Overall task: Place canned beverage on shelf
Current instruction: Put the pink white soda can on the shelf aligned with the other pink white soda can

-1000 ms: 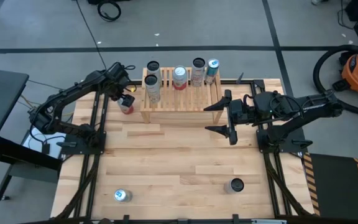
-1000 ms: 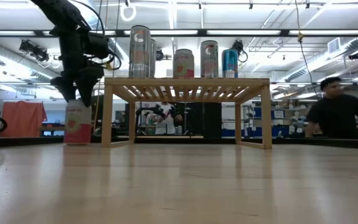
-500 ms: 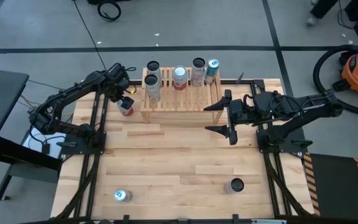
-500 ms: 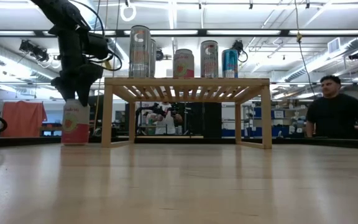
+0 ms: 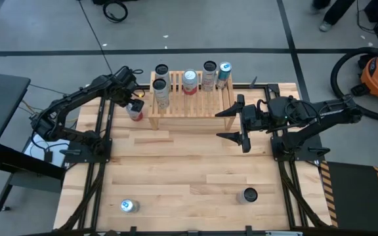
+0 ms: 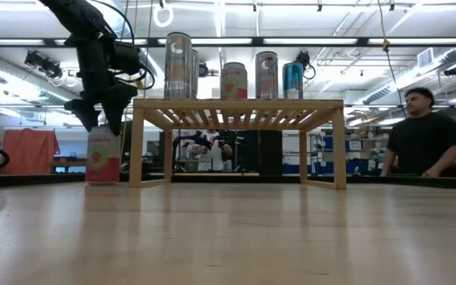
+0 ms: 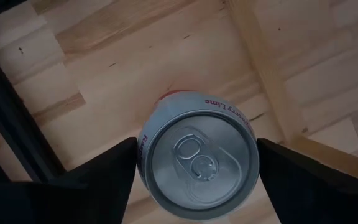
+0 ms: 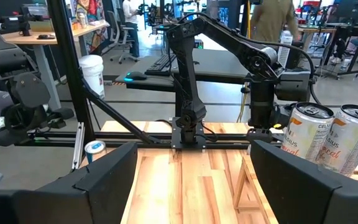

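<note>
Pink can (image 6: 103, 156) stands directly below open left gripper (image 6: 102, 123).

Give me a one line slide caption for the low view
Left gripper, open, above a pink can standing on the table beside the shelf, which carries other cans.

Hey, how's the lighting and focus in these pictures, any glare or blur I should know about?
Low view: bright ceiling strip lights behind the light wooden slatted shelf leave the left gripper a dark silhouette, and the near tabletop is soft. Left wrist view: the silver-topped pink can is sharp, its lid mildly reflective. High view: even light, faint shadows.
</note>
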Robot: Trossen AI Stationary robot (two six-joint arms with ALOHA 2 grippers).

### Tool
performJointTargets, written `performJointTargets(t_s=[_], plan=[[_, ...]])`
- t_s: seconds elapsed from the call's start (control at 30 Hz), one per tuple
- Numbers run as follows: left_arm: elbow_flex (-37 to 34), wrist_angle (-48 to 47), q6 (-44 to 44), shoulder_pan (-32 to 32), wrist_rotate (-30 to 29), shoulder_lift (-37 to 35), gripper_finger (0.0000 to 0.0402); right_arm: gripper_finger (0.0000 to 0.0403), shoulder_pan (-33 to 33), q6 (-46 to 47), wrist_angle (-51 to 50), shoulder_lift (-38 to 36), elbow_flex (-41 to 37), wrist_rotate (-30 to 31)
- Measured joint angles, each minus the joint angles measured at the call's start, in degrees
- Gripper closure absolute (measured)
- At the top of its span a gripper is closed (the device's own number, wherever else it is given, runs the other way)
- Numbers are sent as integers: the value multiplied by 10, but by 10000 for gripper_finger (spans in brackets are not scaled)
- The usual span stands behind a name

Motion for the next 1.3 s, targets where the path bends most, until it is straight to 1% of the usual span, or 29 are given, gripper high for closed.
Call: performJointTargets(t_s=[0.3, 0.53, 0.67, 1.3], plan=[[0, 0, -17, 0, 5, 0, 87, 79, 0, -1, 0, 0, 0, -1], [0, 0, 6, 0, 17, 0, 87, 79, 0, -1, 0, 0, 0, -6], [0, 3, 45, 0, 19, 0, 87, 79, 0, -1, 0, 0, 0, -6], [0, 2, 41, 0, 17, 0, 88, 79, 0, 0, 0, 0, 0, -6]])
